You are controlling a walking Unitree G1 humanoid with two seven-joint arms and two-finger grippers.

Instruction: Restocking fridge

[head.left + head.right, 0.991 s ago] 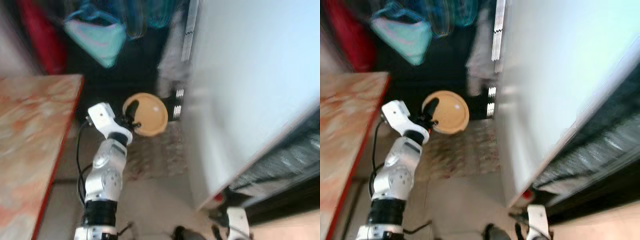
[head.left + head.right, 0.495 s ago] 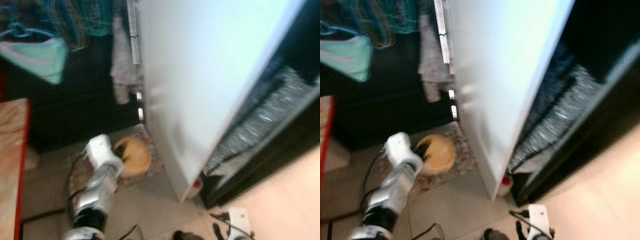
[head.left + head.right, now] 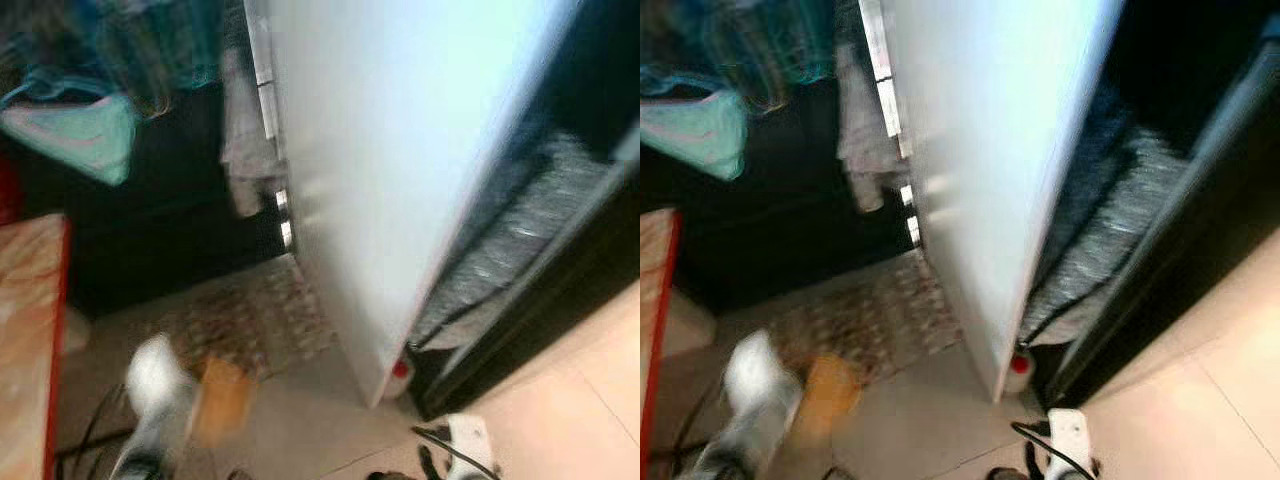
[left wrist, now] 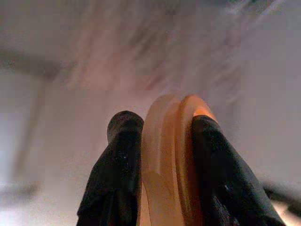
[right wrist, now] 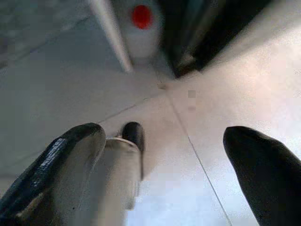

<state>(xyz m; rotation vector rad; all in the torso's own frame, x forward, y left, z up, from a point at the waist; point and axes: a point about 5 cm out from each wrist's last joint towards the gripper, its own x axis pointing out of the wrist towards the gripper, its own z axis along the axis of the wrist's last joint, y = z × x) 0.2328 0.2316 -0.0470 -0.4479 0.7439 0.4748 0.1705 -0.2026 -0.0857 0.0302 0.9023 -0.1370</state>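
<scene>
Clamping an orange plate (image 4: 169,155), the left hand (image 4: 164,165) hung at seven o'clock; right hand (image 5: 155,160) gaped; fridge (image 3: 400,170) unstocked.

Showing through blur — a patterned rug (image 3: 250,320) lying on the pale tiled floor (image 3: 560,380), a red-edged table (image 3: 25,330) standing nearby, a turquoise bag (image 3: 75,135) hanging above — a red-capped jug (image 3: 1020,367) sitting low.
</scene>
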